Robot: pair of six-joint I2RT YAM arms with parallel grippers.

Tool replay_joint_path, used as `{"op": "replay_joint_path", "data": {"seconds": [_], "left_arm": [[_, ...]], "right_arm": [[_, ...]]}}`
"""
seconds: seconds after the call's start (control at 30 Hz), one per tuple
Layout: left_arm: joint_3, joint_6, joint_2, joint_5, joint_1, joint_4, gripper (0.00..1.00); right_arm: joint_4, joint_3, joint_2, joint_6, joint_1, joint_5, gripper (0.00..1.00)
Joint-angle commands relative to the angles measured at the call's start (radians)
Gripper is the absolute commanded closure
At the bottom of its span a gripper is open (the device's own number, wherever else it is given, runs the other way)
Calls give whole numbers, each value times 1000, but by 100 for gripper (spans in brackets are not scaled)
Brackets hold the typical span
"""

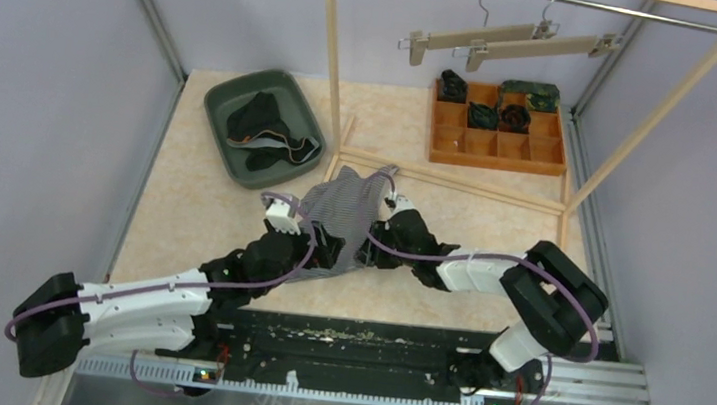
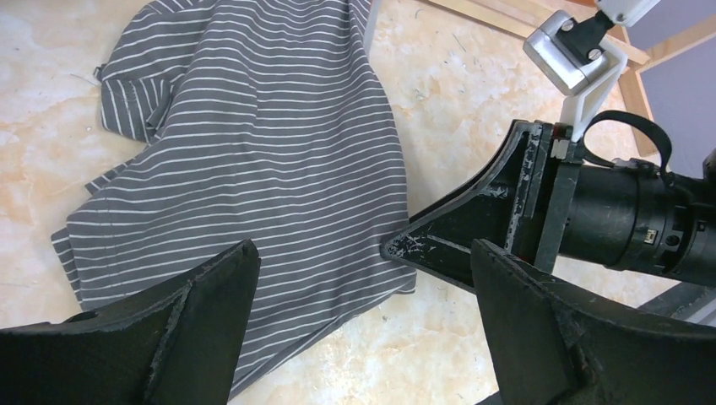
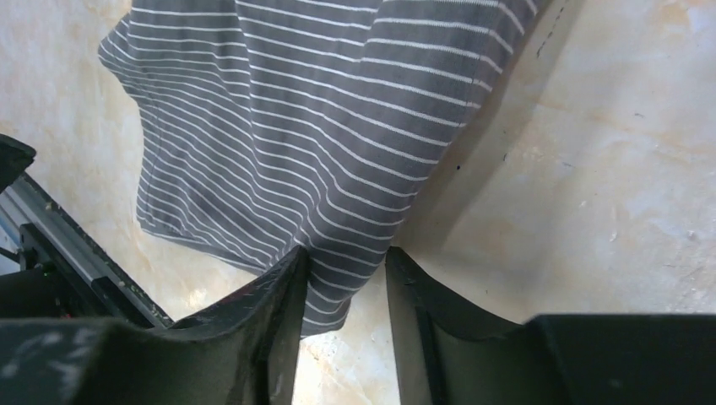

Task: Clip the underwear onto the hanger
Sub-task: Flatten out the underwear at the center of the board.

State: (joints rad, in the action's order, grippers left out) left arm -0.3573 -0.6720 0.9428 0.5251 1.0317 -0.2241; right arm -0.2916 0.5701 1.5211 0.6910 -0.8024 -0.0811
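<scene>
The right hand (image 3: pixel 346 253) is lowered onto the near right edge of the grey cloth underwear with thin white stripes (image 1: pixel 339 211). Its two fingers are partly closed with a gap between them, and a corner of the striped cloth lies in that gap. The views do not show whether the cloth is pinched. The left hand (image 2: pixel 365 253) is fully spread and hovers over the near left edge of the same garment, holding nothing. The underwear lies spread on the beige marble-pattern desk (image 1: pixel 193 205), between the two hands and just short of the base bars of the light wooden frame (image 1: pixel 332 59). Two wooden clip hangers (image 1: pixel 512 40) hang side by side from the metal rail (image 1: pixel 597 3) at the top of that frame, well apart from the garment. The frame's left upright and its base bars stand between garment and hangers. Below the hangers, an orange-brown wooden compartment box (image 1: pixel 496 152) rests on the desk, with dark folded items (image 1: pixel 484 115) in its far cells. A dark green plastic tray (image 1: pixel 235 99) sits at far left, holding dark garments (image 1: pixel 257 122).
</scene>
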Motion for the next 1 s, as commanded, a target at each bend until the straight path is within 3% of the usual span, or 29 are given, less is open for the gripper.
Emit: {"op": "replay_joint_path", "data": {"seconds": [0.0, 0.1, 0.2, 0.53, 0.97], "left_arm": [[19, 8, -29, 19, 5, 10, 0], [31, 5, -39, 24, 5, 11, 0], [35, 1, -44, 24, 5, 11, 0], [42, -11, -40, 30, 5, 18, 0], [62, -165, -174, 150, 5, 243, 0]], "right_arm": [[-93, 22, 20, 33, -10, -20, 63], [-68, 33, 14, 27, -12, -10, 87], [20, 75, -8, -7, -29, 47, 99], [558, 390, 19, -147, -166, 461, 100], [953, 780, 382, -105, -257, 699, 100]]}}
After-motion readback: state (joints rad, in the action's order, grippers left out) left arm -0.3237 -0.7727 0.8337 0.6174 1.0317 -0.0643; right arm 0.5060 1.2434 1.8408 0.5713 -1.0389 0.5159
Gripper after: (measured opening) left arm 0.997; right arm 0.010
